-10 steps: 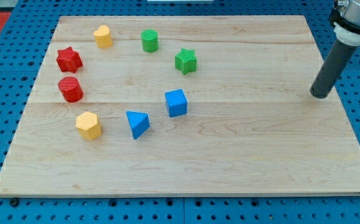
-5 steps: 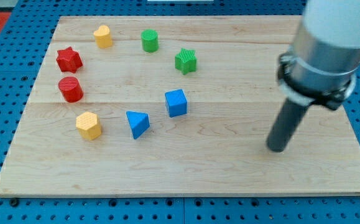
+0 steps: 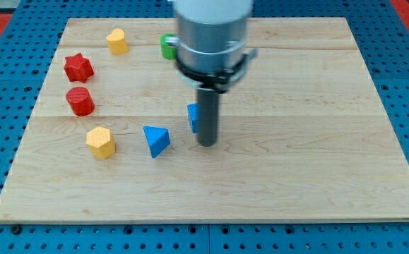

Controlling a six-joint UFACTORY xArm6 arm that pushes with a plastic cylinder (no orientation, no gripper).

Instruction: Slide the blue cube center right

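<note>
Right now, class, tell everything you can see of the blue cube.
Only a thin blue sliver of the blue cube shows; the dark rod hides the rest. It sits on the wooden board near the middle, to the view's right of the blue triangular block. My tip lies just lower right of it; contact cannot be told.

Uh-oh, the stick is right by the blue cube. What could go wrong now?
My tip sits at the blue cube's right-hand lower edge, not on its left. A push from here would probably send the cube left, away from centre right, maybe into the blue wedge. The rod also hides most of the cube and the green star behind it, so an off-centre shove could go unnoticed.
</note>
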